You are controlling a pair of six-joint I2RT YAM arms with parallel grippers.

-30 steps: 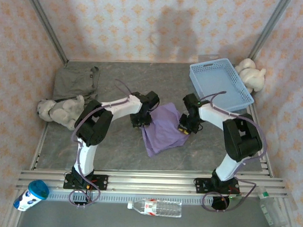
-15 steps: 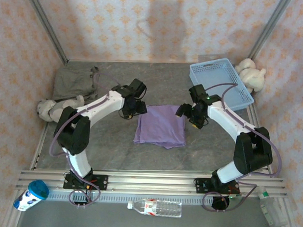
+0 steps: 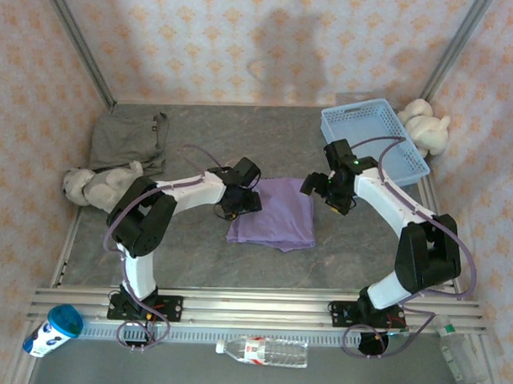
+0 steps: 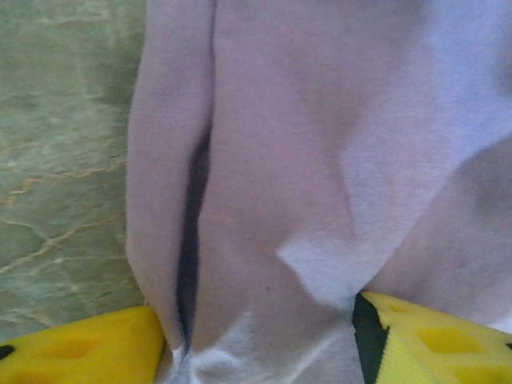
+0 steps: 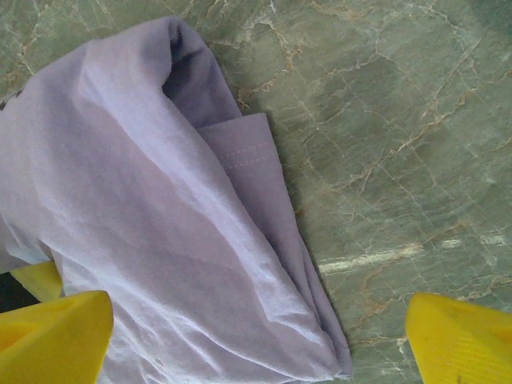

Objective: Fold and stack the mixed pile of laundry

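The lavender-purple T-shirt (image 3: pixel 274 214) lies folded in a flat rectangle at mid-table. My left gripper (image 3: pixel 240 201) sits low at the shirt's left edge. In the left wrist view its yellow fingers (image 4: pixel 80 352) stand apart, with folds of shirt (image 4: pixel 304 160) filling the gap of that gripper (image 4: pixel 254 352). My right gripper (image 3: pixel 329 194) hovers open at the shirt's far right corner. In the right wrist view the shirt's folded edge (image 5: pixel 184 240) lies between the spread jaws of that gripper (image 5: pixel 258 324). The grey-olive garment (image 3: pixel 128 140) lies spread at the far left.
A light blue mesh basket (image 3: pixel 373 148) stands at the far right, with a plush toy (image 3: pixel 425 126) to the right of it. Another plush toy (image 3: pixel 101 187) lies at the left, near the grey-olive garment. A bottle (image 3: pixel 263 351) and a cup (image 3: pixel 53 329) lie in front of the rail.
Over the last second both arms spread the bunched shirt into a flat rectangle. Since then my left gripper slid nearer along the left edge; the right one barely moved.
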